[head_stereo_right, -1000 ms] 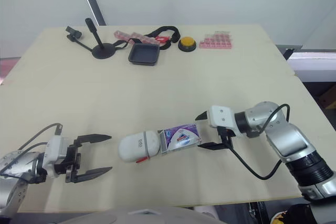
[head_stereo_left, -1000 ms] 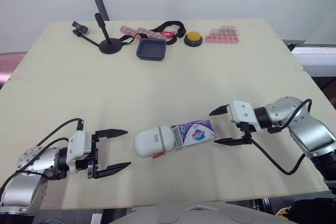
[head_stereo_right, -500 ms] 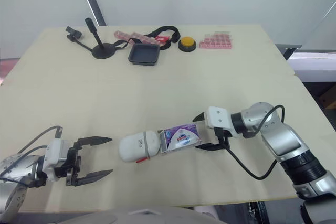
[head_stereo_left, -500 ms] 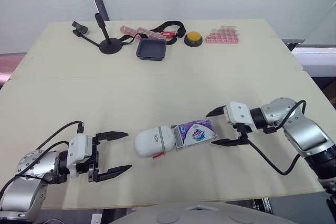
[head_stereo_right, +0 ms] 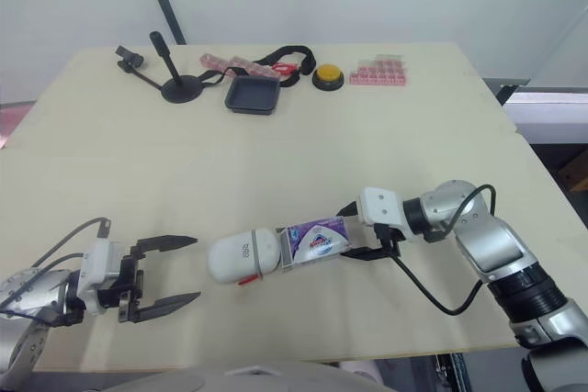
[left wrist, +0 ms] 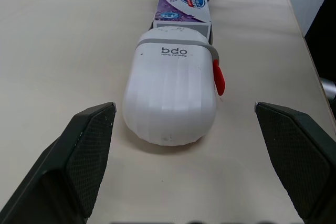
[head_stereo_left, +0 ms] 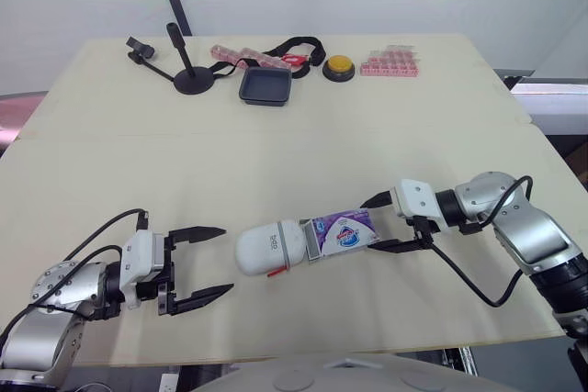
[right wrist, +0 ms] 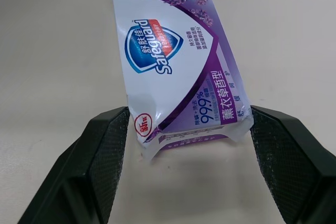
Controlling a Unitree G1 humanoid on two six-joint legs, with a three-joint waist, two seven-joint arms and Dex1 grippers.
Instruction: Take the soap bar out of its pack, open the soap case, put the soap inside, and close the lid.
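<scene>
Left wrist view is aimed along the counter (head_stereo_left: 303, 153) at the white soap case (left wrist: 170, 95), which lies closed just ahead of the left gripper (head_stereo_left: 225, 260). That gripper is spread wide and nothing is held in it. A red latch tab (left wrist: 219, 77) is seen on one side of the case. Butted against the case's far end is the purple soap pack (right wrist: 178, 61), open at the end toward the case. Its free end is flanked by the right gripper (head_stereo_left: 367, 225), which is opened wider than the pack and clamped on nothing.

The step in hand is judged to be the taking of the pack. It is best gripped squarely across its short width, not by the crimped seal alone, since the wrapper is likely to be slick and to crumple. Because pack and case touch, the case may be nudged; it could be steadied by the left gripper.

Farther off, well apart from the work, a black tray (head_stereo_left: 265, 86), a yellow button (head_stereo_left: 338, 65), pink pill boxes (head_stereo_left: 390, 61), a black strap (head_stereo_left: 299, 46) and a small black stand (head_stereo_left: 188, 75) are set along the far edge. Nothing is found in the way.
</scene>
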